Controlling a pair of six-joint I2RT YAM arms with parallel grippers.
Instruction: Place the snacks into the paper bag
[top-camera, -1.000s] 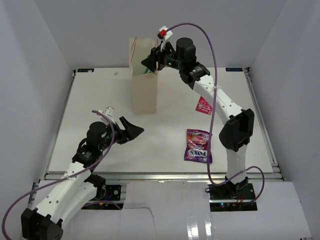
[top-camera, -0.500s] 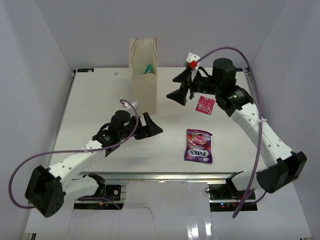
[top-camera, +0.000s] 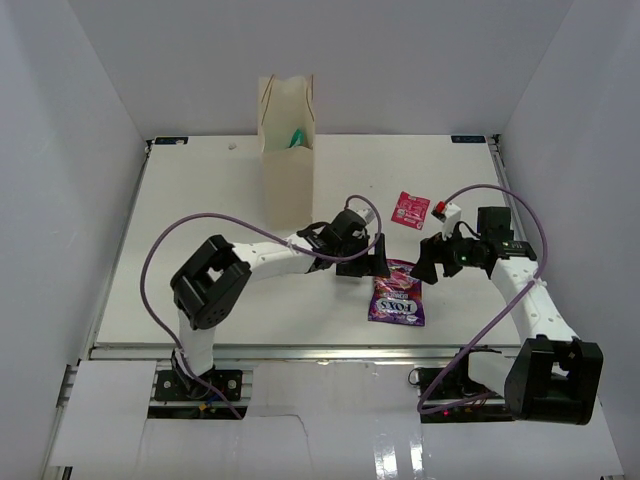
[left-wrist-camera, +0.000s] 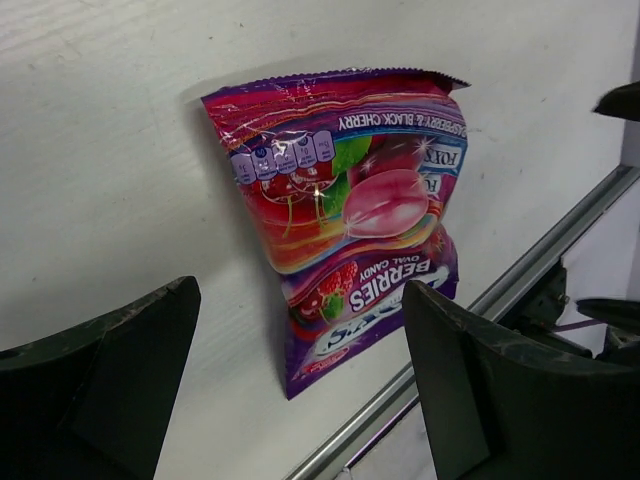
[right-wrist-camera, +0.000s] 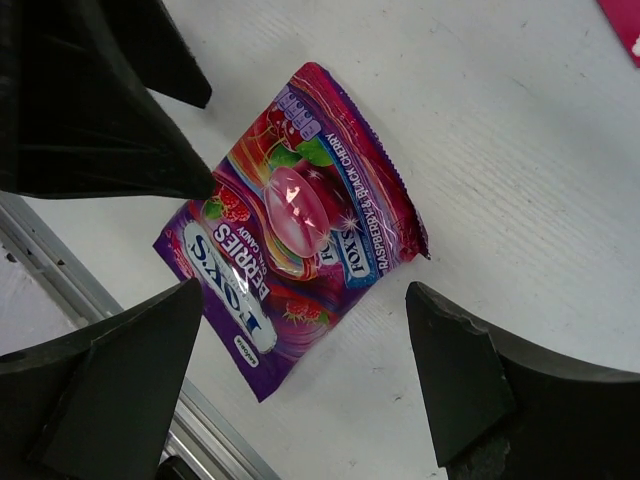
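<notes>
The purple-pink packet (top-camera: 398, 293) lies flat near the table's front edge. It also shows in the left wrist view (left-wrist-camera: 345, 200) and the right wrist view (right-wrist-camera: 290, 225). My left gripper (top-camera: 365, 265) is open and empty, low over the packet's far left corner. My right gripper (top-camera: 430, 260) is open and empty just right of the packet. The small pink-red packet (top-camera: 410, 210) lies further back. The paper bag (top-camera: 288, 170) stands upright at the back with a teal packet (top-camera: 297, 138) showing in its mouth. The other snacks are out of view.
A metal rail (top-camera: 320, 348) runs along the table's front edge, close to the purple packet. The left gripper's fingers (right-wrist-camera: 90, 100) fill the upper left of the right wrist view. White walls enclose the table on three sides.
My left arm has swung right from beside the bag to the purple packet. My right arm has come down from near the bag top to the packet's right side.
</notes>
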